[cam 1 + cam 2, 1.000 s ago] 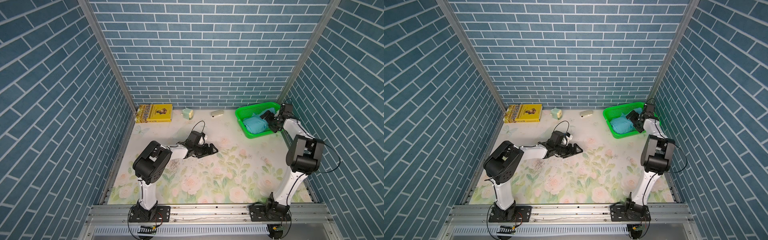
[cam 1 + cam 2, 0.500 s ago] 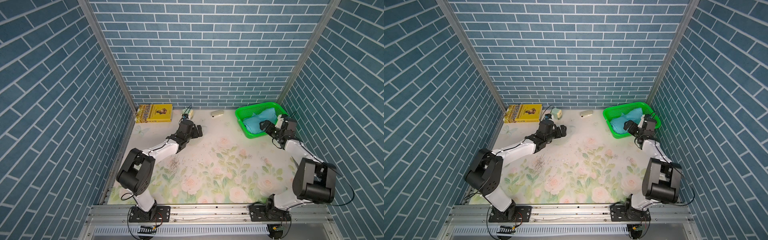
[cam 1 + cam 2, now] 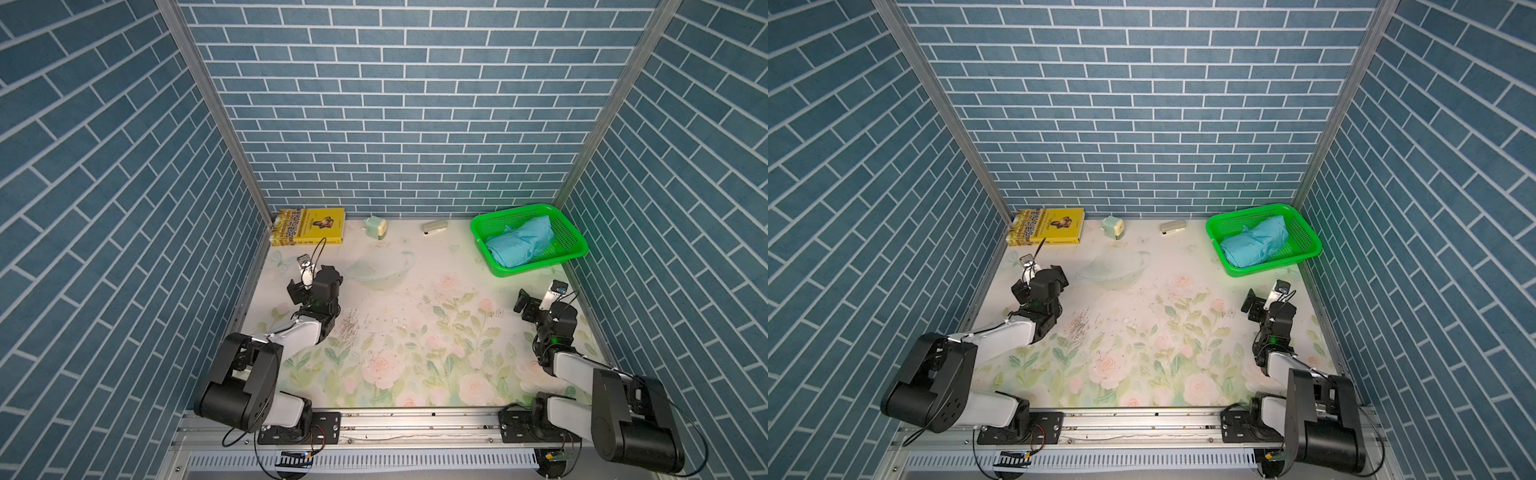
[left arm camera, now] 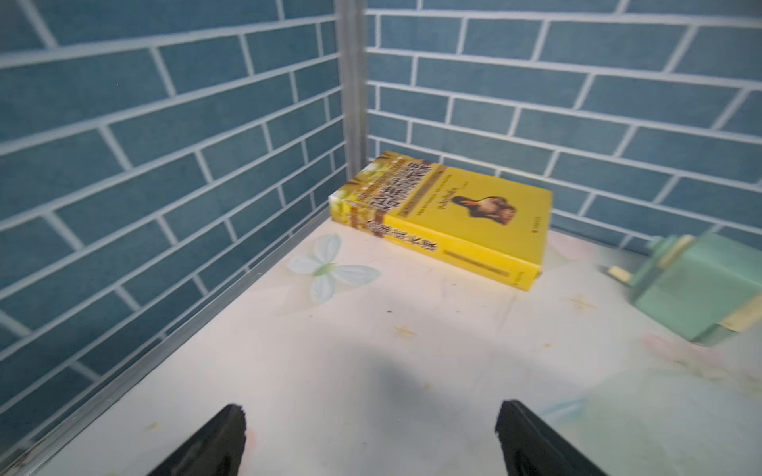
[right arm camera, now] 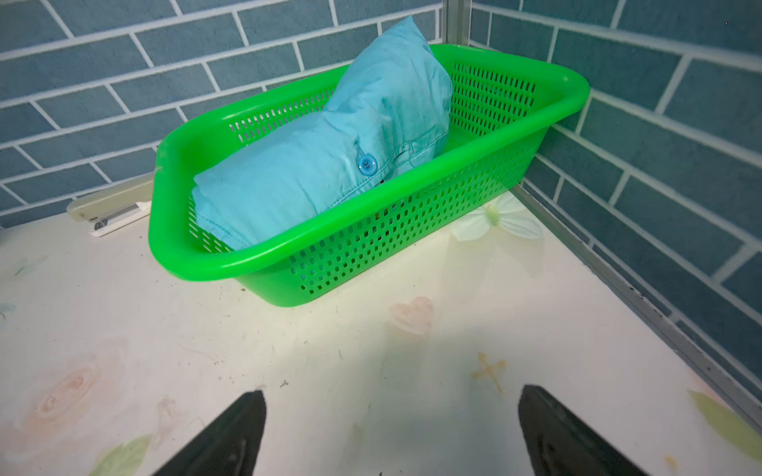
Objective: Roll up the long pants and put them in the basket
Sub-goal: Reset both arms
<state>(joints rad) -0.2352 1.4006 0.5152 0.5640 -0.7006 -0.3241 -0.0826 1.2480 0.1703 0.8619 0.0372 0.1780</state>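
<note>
Pants: the long pants sit as a tight turquoise bundle inside the green basket, in the far right corner of the table. The bundle lies slantwise, one end propped against the basket's far wall and rising above the rim. In the right wrist view a blue button shows on the outer layer. The waistband cannot be made out.

Right gripper: jaws spread wide, nothing between them, only bare flowered tabletop below. It points at the basket from the near side, well apart from it and not touching the cloth.

Left gripper: jaws likewise spread wide and empty. It hangs low over the left side of the table, aimed at the far left corner.

Along the far wall:
- A yellow book lies flat in the left corner.
- A pale green pencil sharpener stands just right of the book.
- A beige stapler lies between the sharpener and the basket, nearer the basket.
</note>
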